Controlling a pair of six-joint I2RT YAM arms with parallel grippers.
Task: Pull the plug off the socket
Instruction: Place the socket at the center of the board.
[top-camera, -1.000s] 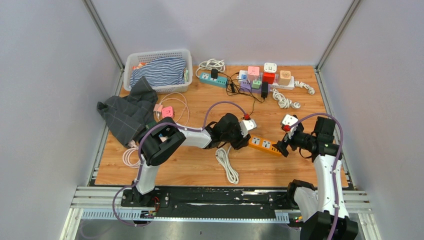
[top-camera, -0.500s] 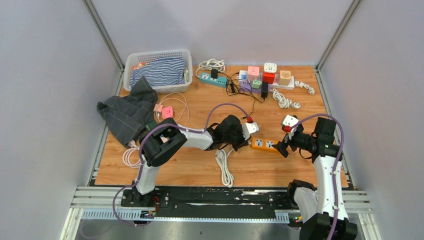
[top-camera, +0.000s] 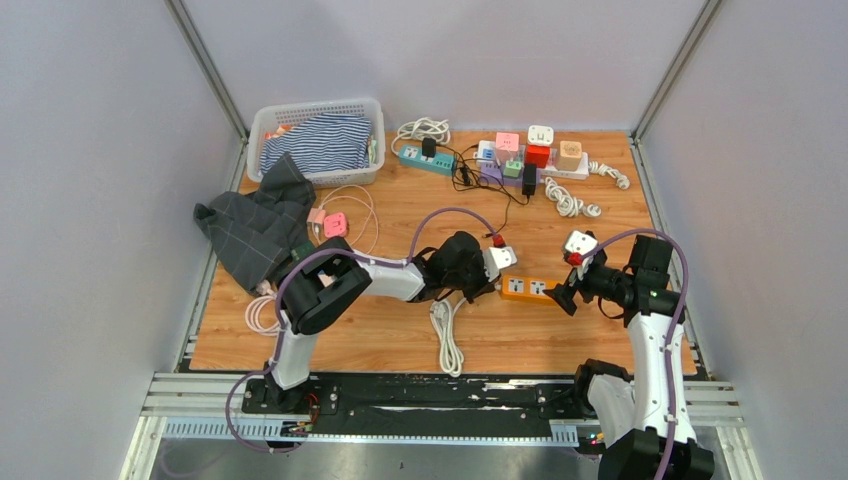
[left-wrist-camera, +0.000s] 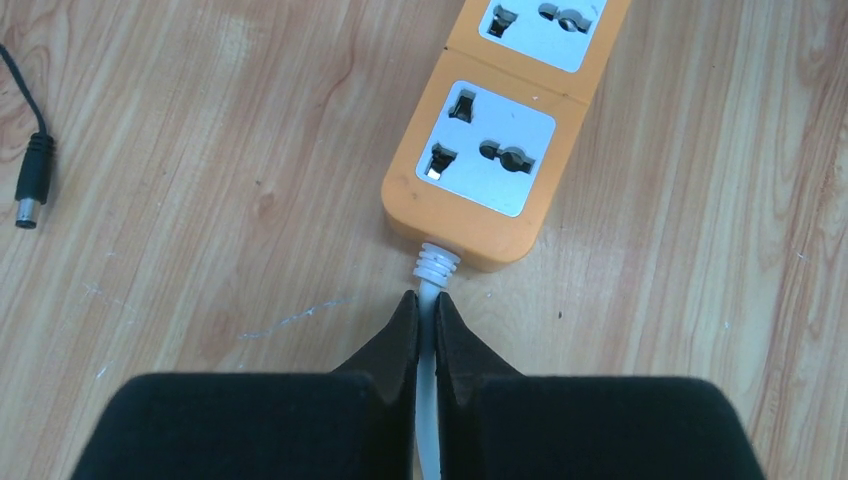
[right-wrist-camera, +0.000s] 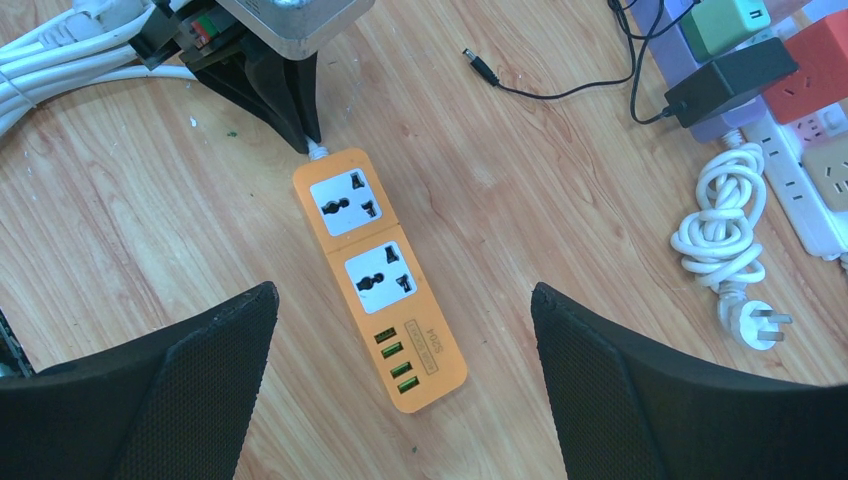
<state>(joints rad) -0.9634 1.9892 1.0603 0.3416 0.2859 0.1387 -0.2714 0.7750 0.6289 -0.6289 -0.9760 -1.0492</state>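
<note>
- Orange power strip (top-camera: 527, 290) lies flat on the wooden table (top-camera: 380, 340), near its middle and between our two grippers.
- In the top view our left gripper (top-camera: 488, 282) sits at the strip's 9 o'clock end, and our right gripper (top-camera: 563, 298) at its 3 o'clock end.
- From the left wrist we see the left gripper (left-wrist-camera: 427, 312) pinched together on the strip's white cord (left-wrist-camera: 429, 293), just behind the ribbed collar where the cord enters the orange body.
- From those fingertips the orange power strip (left-wrist-camera: 497, 150) stretches away toward 1 o'clock.
- From the right wrist our right gripper (right-wrist-camera: 402, 295) is spread wide, one finger at 8 o'clock and the other at 4 o'clock, touching nothing.
- The orange power strip (right-wrist-camera: 425, 350) lies below and between those fingers, running from 11 o'clock to 5 o'clock.
- The left gripper (right-wrist-camera: 308, 138) clamps the cord at the 11 o'clock end.
- Its two sockets (right-wrist-camera: 346, 202) face up with their holes showing.
- A loose black barrel plug (right-wrist-camera: 478, 66) lies at the strip's 12 o'clock, apart from it.
- At the table's 12 o'clock edge, a teal strip (top-camera: 412, 155) carries a black plug (top-camera: 428, 147).
</note>
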